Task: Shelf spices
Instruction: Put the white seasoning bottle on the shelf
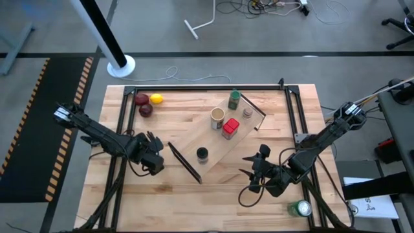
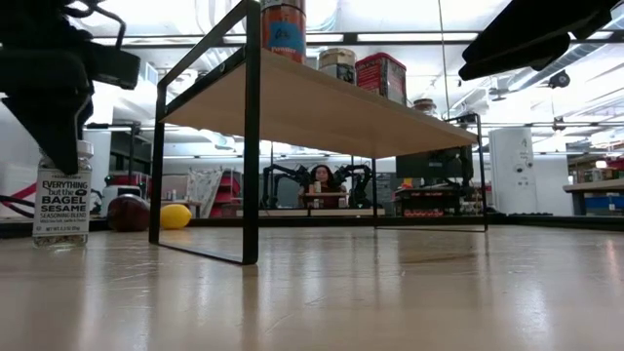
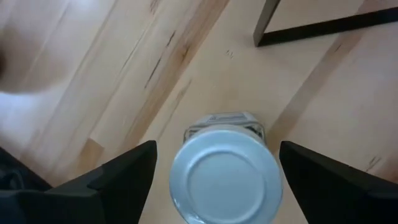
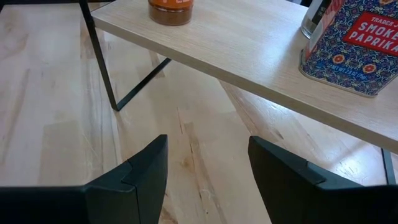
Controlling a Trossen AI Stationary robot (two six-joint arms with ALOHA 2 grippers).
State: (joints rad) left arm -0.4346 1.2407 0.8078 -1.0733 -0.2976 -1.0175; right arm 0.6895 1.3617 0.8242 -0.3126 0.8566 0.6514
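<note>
The shelf (image 1: 217, 139) is a pale board on thin black legs, set slantwise mid-table. On it stand the green-lidded jar (image 1: 234, 99), the tan cylinder (image 1: 217, 118), the tiny grey-lidded jar (image 1: 248, 112), the red boxy tin (image 1: 230, 128) and the black-lidded jar (image 1: 202, 154). The white-lidded jar (image 3: 225, 180) stands upright on the tabletop left of the shelf. My left gripper (image 1: 153, 162) is open above it, one finger on either side of the lid. My right gripper (image 1: 259, 171) is open and hovers over bare table by the shelf's near right side.
Two red fruits (image 1: 146, 110) and a yellow one (image 1: 156, 99) lie near the far left corner. A green drink can (image 1: 300, 208) stands at the near right edge. A black frame (image 1: 194, 88) runs around the tabletop. There is room on the shelf board between the jars.
</note>
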